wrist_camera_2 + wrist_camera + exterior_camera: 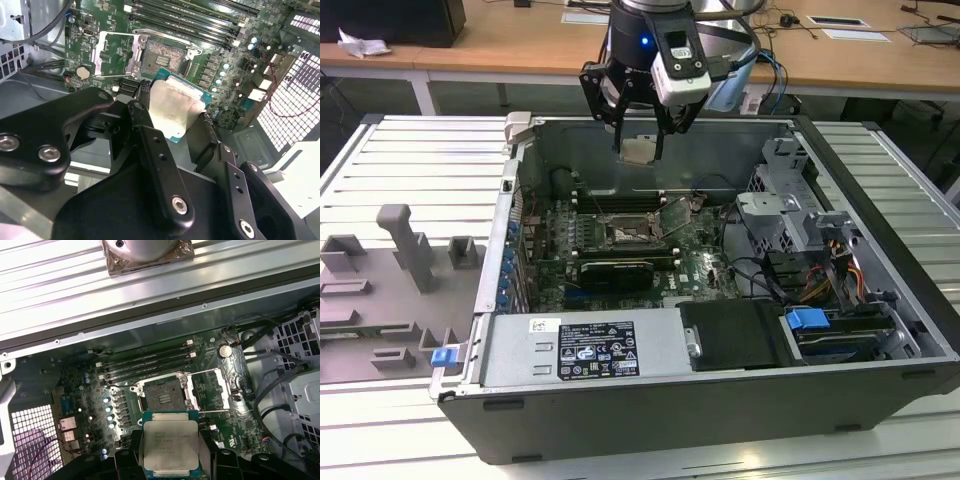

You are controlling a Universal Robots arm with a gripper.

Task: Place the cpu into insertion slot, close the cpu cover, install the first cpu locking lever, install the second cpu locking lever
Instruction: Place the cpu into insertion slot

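Observation:
My black gripper (639,152) hangs above the open computer case, shut on the cpu (640,149) by two opposite edges. In both wrist views the cpu (175,107) (170,444) shows its pale silvery face with a green rim, held flat between the fingers (146,131) (131,452). The insertion slot (163,395) (162,56) (624,236) lies bare on the green motherboard, well below the chip and slightly ahead of it. The cpu cover (220,387) (116,54) is swung open beside the socket, a thin lever wire lying along its side.
Long black memory slots (145,365) run past the socket's far side. Cables and a metal drive cage (790,215) crowd the exterior view's right. A power supply (585,348) sits by the front wall. A grey fixture (405,270) lies outside the case on the exterior view's left.

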